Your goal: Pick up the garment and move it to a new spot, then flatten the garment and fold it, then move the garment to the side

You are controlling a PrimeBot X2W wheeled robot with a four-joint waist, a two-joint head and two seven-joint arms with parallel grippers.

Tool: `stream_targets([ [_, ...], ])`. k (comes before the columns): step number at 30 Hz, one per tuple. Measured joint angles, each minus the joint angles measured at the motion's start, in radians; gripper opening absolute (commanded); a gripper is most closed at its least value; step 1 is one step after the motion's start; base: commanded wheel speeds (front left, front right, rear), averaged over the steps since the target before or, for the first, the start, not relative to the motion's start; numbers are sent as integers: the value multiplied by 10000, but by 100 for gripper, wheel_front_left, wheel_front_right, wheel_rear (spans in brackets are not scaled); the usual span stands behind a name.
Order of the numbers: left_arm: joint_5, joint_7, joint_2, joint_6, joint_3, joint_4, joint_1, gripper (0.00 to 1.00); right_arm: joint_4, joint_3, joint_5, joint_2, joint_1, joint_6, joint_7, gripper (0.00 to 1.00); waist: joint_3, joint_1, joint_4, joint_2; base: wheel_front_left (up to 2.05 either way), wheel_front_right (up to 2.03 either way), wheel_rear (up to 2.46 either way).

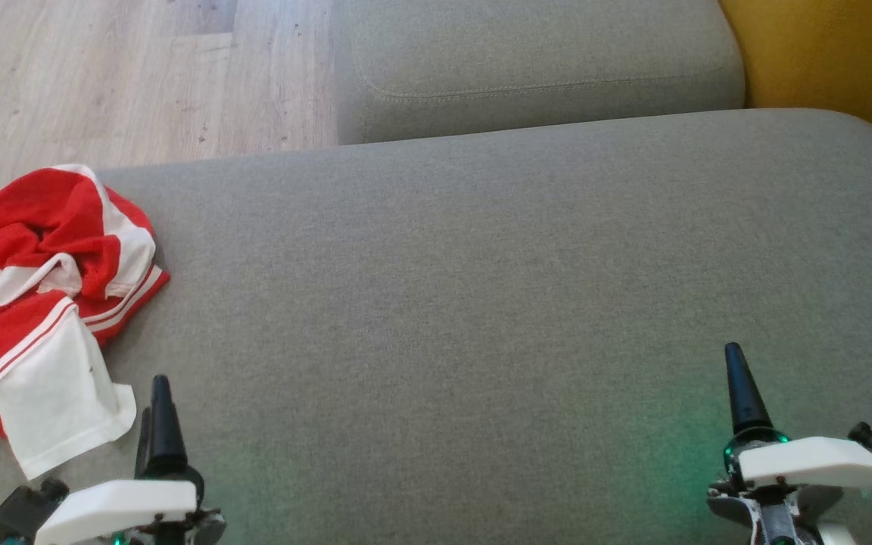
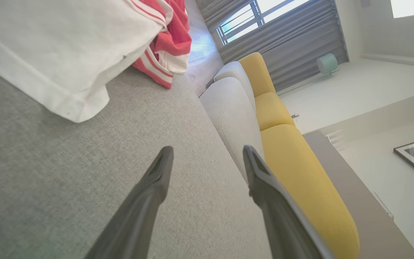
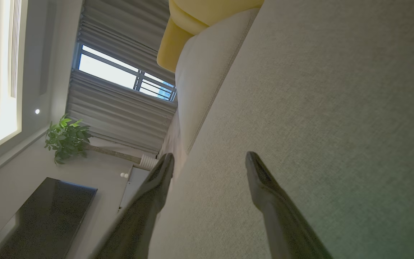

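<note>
The garment (image 1: 42, 303), a crumpled red and white striped piece, lies bunched at the left edge of the grey sofa seat (image 1: 481, 303). Its white flap reaches toward me. My left gripper (image 1: 154, 393) hovers just right of that flap at the lower left, open and empty. In the left wrist view the garment (image 2: 67, 46) spreads across the upper left, apart from the open left gripper (image 2: 207, 149). My right gripper (image 1: 733, 356) sits far off at the lower right over bare cushion. The right wrist view shows this gripper (image 3: 208, 154) open with nothing between its fingers.
A second grey cushion (image 1: 534, 60) butts against the seat's far side, with a yellow cushion (image 1: 829, 53) at the top right. Wooden floor (image 1: 103, 76) lies beyond the seat's left corner, close behind the garment. The seat stretches wide between the two grippers.
</note>
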Motion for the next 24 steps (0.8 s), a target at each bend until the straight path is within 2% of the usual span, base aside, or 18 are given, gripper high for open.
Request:
stream_targets([
  [6,1074,-219,0,75,-169,-230,17,100,-96,280,-930,0,0,0,-215,100,-57,0,-29,0,0,0,0],
  [24,3260,-754,6,157,-481,-685,292,100,-341,947,-3143,-2,4,0,-736,100,-196,0,-90,0,0,0,0],
])
